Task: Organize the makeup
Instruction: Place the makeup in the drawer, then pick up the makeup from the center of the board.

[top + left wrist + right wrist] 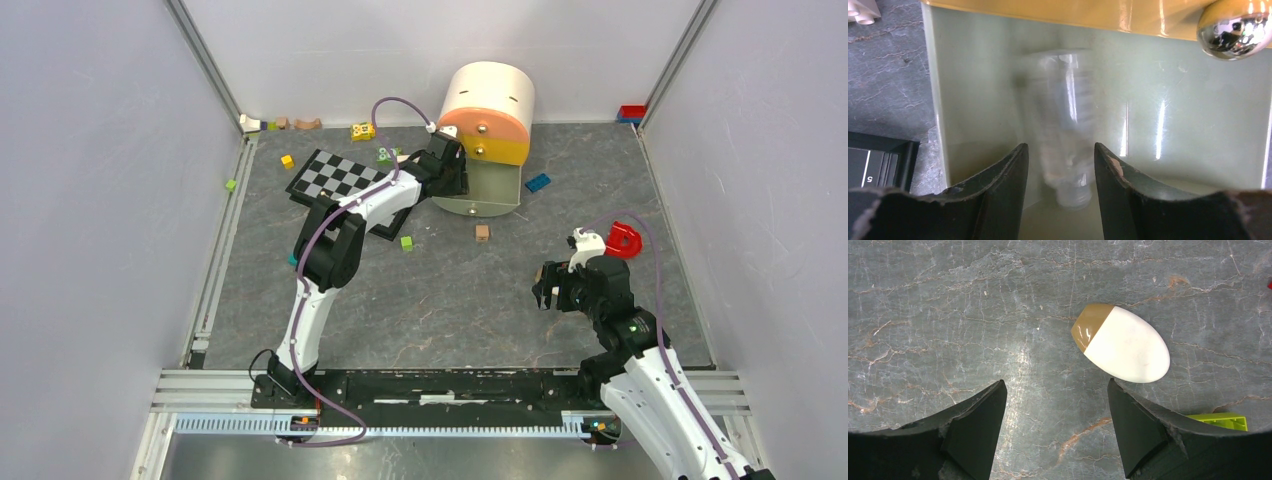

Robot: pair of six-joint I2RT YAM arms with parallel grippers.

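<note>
Far left on the grey, veined stone-look bench [450, 300]: a flat black-and-grey chessboard [335, 178], matte and square-patterned.

Just right of it, left end effector [445, 165]: reaches over a glossy pale-green tray [500, 192] below a cream drum-shaped organizer [490, 95] with orange and yellow fronts. Stands about half parted, worn black tips flanking the capped end of the clear tube [1065, 125]. Leaves a sliver of gap at the left tip, so not clamped on it.

Clear tube: cylindrical, transparent, blurred, within the tray's walls. Up and to the right of it, a mirror-bright round knob [1235, 30].

Further right, right end effector [548, 285]: hangs wide apart over bare bench, grips nothing. Just past its tips, the white egg-shaped sponge [1123, 342]: smooth, tan-capped at one end, lies on its side. Near it, a lime-green brick [1220, 419].
</note>
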